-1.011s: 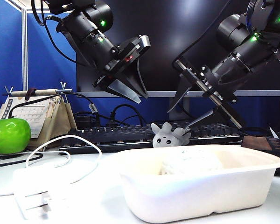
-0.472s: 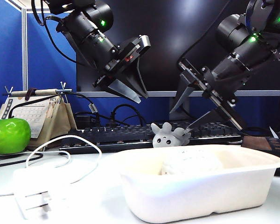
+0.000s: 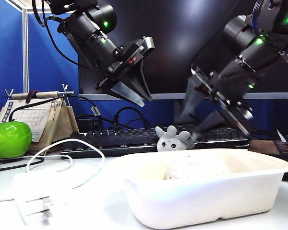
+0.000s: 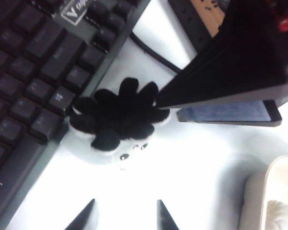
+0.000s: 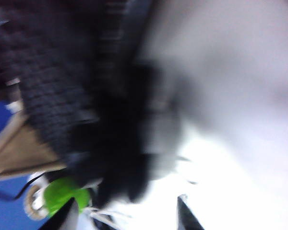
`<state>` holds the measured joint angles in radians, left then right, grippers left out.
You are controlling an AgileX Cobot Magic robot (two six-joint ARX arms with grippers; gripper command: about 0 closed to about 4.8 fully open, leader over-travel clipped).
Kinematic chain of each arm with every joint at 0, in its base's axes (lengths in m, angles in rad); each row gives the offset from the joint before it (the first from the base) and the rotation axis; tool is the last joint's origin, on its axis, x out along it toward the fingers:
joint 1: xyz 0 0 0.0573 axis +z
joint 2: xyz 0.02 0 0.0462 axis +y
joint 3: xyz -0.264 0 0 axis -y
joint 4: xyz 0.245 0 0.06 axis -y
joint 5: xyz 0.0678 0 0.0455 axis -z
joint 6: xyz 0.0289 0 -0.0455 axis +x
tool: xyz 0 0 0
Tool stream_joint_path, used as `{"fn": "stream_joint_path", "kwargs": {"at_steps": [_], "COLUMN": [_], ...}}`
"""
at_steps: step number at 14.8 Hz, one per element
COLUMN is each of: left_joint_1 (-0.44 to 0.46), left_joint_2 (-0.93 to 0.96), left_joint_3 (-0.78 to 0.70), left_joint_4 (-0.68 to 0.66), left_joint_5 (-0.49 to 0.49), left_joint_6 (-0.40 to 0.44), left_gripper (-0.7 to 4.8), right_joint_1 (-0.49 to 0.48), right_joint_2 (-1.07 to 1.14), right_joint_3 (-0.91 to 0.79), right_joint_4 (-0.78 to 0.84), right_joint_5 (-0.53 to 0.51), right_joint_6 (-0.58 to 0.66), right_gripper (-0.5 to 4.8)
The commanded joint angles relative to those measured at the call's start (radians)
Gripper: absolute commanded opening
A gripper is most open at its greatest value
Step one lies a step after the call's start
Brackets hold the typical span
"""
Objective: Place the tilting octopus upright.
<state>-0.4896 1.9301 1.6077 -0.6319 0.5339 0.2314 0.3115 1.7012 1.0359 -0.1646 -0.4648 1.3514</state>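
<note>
The octopus lies upturned by the keyboard; the right gripper, jaws wide, looks mid-approach and must straddle it, while the left gripper hangs partly open above.

bright glare, blurred right wrist view

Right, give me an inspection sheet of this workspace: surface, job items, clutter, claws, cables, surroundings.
Surface: white table.
Job's things: octopus lying tipped over against the keyboard, dark tentacle underside up in the left wrist view, face away from the keyboard.
Clutter: white tray in front holding a white lump; green apple; desk calendar; white charger.
Claws: left claw open, raised above the keyboard; right claw open, tips close around the octopus, contact unclear; its wrist view is blurred.
Cables: white cable looped from the charger; black cables behind the keyboard.
Surroundings: blue partition, dark monitor.
</note>
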Motion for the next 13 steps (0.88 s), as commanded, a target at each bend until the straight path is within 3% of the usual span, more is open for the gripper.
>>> {"fn": "stream_joint_path", "kwargs": {"at_steps": [1,8,13], "left_joint_1": [-0.001,-0.001,-0.001], "left_joint_2": [-0.003,-0.003,-0.003], "left_joint_3": [0.003,0.003,0.003], "left_joint_4": [-0.011,-0.018,-0.018], "left_joint_5": [0.005,0.009,0.009], "left_joint_6": [-0.003,-0.003,-0.003], "left_gripper": [1.61,1.61,1.61], "right_joint_1": [0.002,0.001,0.002], "right_joint_2": [0.033,0.053,0.076], "right_joint_3": [0.001,0.002,0.002], "right_joint_4": [-0.015,0.161,0.174], "right_joint_5": [-0.002,0.037,0.018], "right_joint_6": [0.011,0.097,0.112], "right_gripper": [2.62,2.62,2.61]}}
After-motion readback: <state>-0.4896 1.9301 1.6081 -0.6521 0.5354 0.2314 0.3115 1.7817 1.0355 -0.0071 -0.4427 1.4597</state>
